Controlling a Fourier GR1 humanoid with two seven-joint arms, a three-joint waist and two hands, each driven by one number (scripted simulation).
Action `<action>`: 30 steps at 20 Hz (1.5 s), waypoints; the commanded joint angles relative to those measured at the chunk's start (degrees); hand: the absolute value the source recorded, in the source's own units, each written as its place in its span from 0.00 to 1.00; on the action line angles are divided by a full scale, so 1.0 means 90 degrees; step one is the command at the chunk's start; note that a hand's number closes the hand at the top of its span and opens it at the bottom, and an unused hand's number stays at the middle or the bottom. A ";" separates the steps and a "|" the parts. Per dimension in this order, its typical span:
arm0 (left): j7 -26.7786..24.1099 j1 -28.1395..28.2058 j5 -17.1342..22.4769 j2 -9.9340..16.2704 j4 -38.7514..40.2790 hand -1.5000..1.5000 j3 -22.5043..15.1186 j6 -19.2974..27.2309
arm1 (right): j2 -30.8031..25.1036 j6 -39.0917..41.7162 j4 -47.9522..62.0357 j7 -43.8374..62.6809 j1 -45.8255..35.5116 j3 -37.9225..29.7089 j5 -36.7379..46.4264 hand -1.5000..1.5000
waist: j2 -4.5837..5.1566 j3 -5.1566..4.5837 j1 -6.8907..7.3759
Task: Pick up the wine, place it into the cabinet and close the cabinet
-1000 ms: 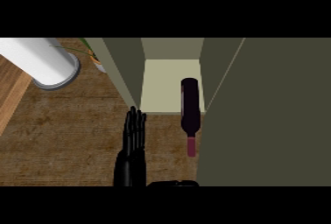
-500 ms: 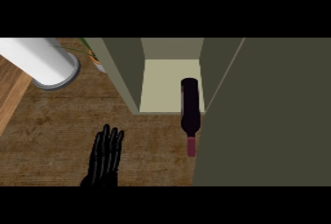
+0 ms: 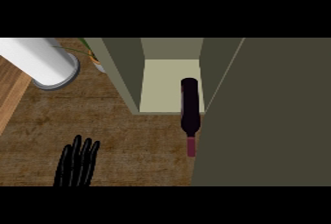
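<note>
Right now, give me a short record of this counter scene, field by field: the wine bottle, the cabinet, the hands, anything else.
wine: dark wine bottle lying on its side, base inside the cabinet, red-capped neck sticking out over the brown wooden counter
cabinet: olive-green cabinet, cream floor inside, door open at view's right
left hand: black left hand open, low at view's left, apart from the bottle
right hand: not in view
other: white cylinder at upper left

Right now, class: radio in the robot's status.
Left hand open, low left; right hand unseen. Wine bottle lying half inside cabinet, neck sticking out. Door open.
</note>
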 commanded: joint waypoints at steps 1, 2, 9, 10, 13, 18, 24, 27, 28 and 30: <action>-0.0175 0.0407 0.0379 0.0494 -0.0184 0.00 0.0616 -0.0506 | 0.0109 -0.0171 -0.0792 0.0740 0.0253 0.0345 -0.0972 1.00 | 0.0000 -0.0007 0.0027; 0.0122 0.0363 0.0557 0.0793 -0.0596 0.00 0.0940 -0.0514 | 0.0225 -0.0107 -0.0779 0.0508 0.0546 0.0661 -0.0731 1.00 | -0.0008 -0.0002 0.0009; -0.0066 0.0641 0.0978 0.0691 -0.0231 0.00 0.1633 -0.0905 | -0.0010 0.0121 -0.1161 0.0945 0.0390 0.1583 -0.0635 1.00 | -0.0004 -0.0004 -0.0006; -0.0247 0.0827 0.1151 0.0952 -0.0437 0.00 0.2034 -0.1179 | 0.0020 0.0211 -0.1155 0.0736 0.0441 0.1940 -0.0283 1.00 | -0.0031 -0.0007 0.0025; -0.0115 0.1237 0.1468 0.1180 -0.0655 0.00 0.2341 -0.1481 | 0.0281 -0.0300 -0.0897 0.0979 -0.0068 0.2646 0.0122 1.00 | -0.0018 -0.0012 0.0080; -0.0124 0.1413 0.1829 0.1416 -0.0345 0.00 0.3051 -0.2171 | 0.0285 -0.1146 -0.1024 0.1122 -0.0158 0.3897 0.0742 1.00 | -0.0034 -0.0016 0.0016; -0.0029 0.1717 0.2165 0.1599 -0.0200 0.00 0.3709 -0.2766 | 0.0281 -0.2137 -0.0403 0.0737 -0.0449 0.4852 0.1496 1.00 | -0.0032 -0.0012 0.0048; 0.0163 0.1508 0.2243 0.1680 -0.0150 0.00 0.3825 -0.2816 | 0.0276 -0.2723 -0.0018 0.0552 -0.1137 0.5090 0.1918 1.00 | -0.0036 -0.0021 0.0031; 0.0140 0.1647 0.2229 0.1711 -0.0251 0.00 0.3918 -0.2896 | 0.0275 -0.2950 0.0005 0.0539 -0.1075 0.5255 0.1936 1.00 | -0.0038 -0.0016 0.0050; 0.0136 0.1599 0.2151 0.1572 -0.0160 0.00 0.3806 -0.2840 | 0.0272 -0.3139 -0.0062 0.0643 -0.1380 0.5382 0.2124 1.00 | -0.0043 -0.0020 0.0024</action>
